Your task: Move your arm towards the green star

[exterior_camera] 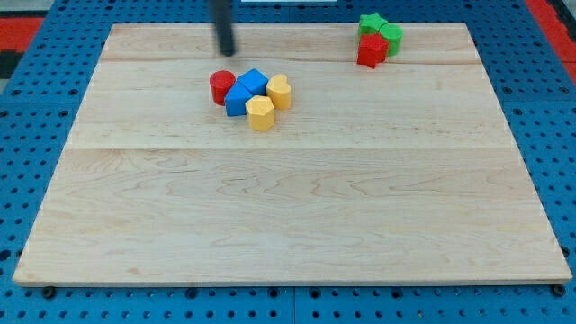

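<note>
The green star point(370, 23) lies at the view's top right, touching a green round block point(391, 37) and a red star-like block point(371, 51) just below it. My tip point(227, 52) rests on the board at the view's top, left of centre, far to the left of the green star. It stands just above a cluster: a red cylinder point(221, 87), two blue blocks point(253, 82) point(238, 100), a yellow heart-like block point(279, 92) and a yellow hexagon point(260, 113).
The wooden board point(288, 207) lies on a blue pegboard surface point(27, 117). A red strip shows at the view's top corners.
</note>
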Robot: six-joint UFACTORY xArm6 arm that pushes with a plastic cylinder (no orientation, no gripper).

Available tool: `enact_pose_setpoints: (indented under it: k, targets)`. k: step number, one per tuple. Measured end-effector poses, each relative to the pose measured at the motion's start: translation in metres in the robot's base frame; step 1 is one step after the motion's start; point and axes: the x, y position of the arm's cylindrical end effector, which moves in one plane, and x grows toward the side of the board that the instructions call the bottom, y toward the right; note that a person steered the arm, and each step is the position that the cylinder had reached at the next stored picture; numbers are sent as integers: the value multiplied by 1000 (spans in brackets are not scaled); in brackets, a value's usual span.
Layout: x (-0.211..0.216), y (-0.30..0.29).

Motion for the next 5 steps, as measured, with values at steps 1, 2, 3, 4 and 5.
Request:
enact_pose_setpoints:
  k: [1, 2, 3, 4, 5]
  targets:
    - [12, 65]
    - [45, 88]
    - [73, 149]
    - [69, 240]
    - [8, 278]
